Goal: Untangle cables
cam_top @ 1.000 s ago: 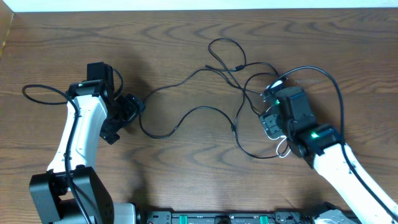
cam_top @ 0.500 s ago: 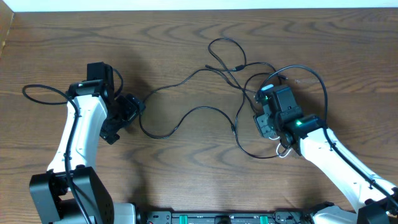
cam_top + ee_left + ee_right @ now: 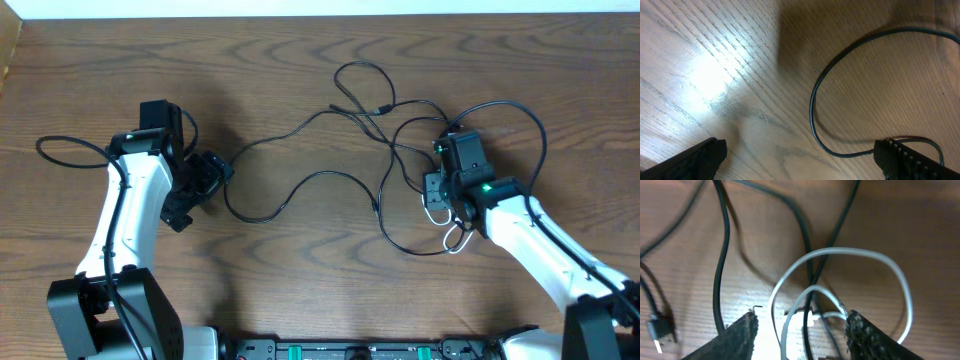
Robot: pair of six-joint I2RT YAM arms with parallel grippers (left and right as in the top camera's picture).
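My right gripper (image 3: pixel 802 317), jaws apart, straddles white cable (image 3: pixel 850 251) w/ black cables (image 3: pixel 721 255) on tabletop (image 3: pixel 920 220); left gripper (image 3: pixel 800 147) wide open.

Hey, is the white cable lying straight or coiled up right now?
Coiled. The white cable curls in overlapping loops across black cables, between the fingers of the right gripper.
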